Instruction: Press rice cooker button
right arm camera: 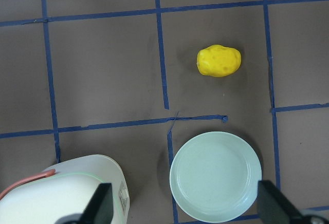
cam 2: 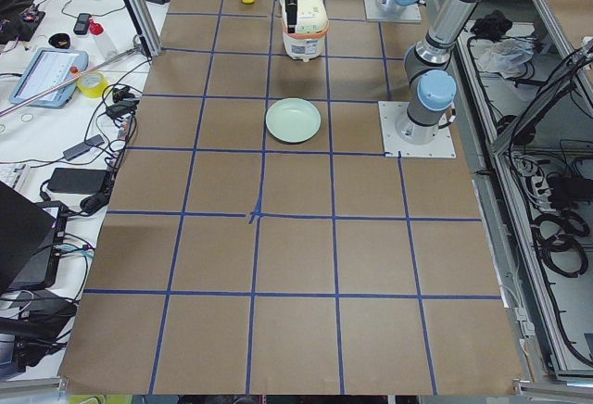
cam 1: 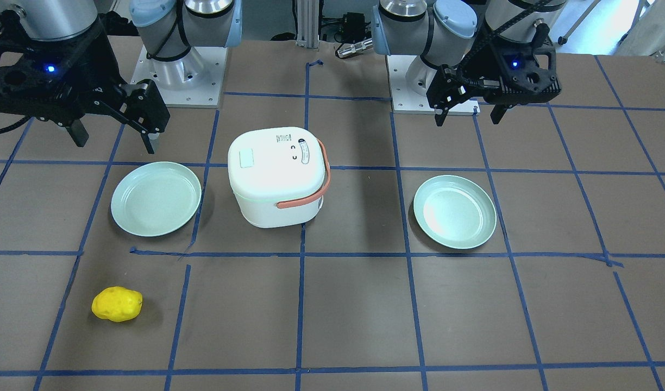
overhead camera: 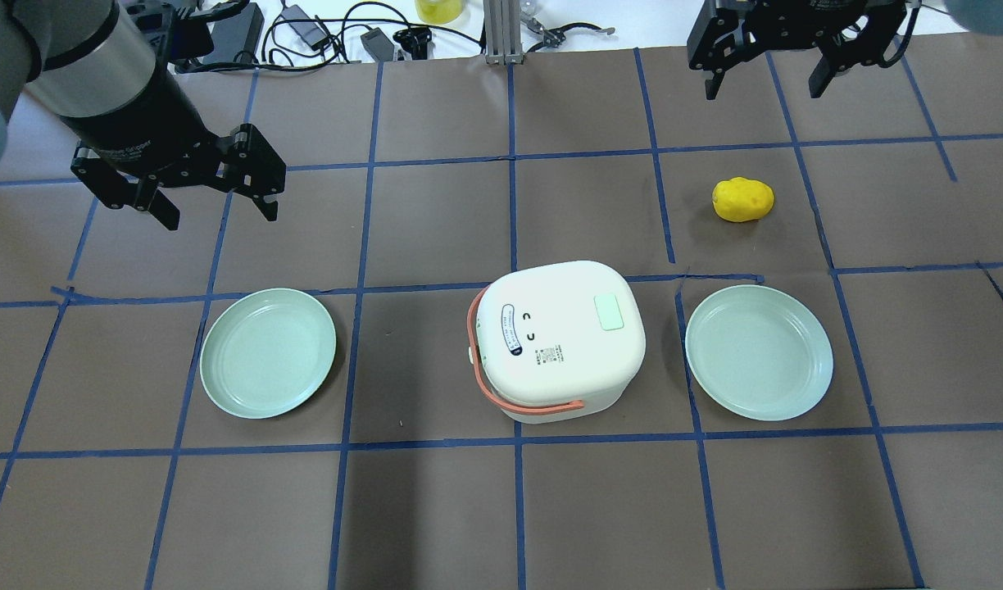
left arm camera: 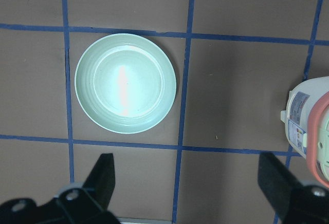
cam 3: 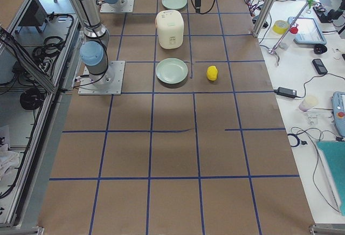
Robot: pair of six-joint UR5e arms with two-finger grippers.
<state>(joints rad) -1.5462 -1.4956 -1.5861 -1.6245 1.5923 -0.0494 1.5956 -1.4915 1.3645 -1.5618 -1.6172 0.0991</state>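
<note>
White rice cooker (overhead camera: pixel 559 340) sits mid-worktop (overhead camera: pixel 436 508), lid facing up, probably so its button's reachable from above. Left tool (overhead camera: pixel 220 215) and right tool (overhead camera: pixel 764 90) both hover wide open, empty, well apart from it.

Pale green plate (overhead camera: pixel 268 352), second plate (overhead camera: pixel 759 352) well apart, yellow lumpy object (overhead camera: pixel 742 199) near it, brown table (overhead camera: pixel 436 508), blue tape grid (overhead camera: pixel 512 213)

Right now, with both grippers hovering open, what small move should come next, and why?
Probably bring the right gripper toward the rice cooker, stopping above the pale green button on its lid. That button sits on the lid's right half, apparently nearer this gripper than the left gripper, and neither gripper touches anything.
</note>
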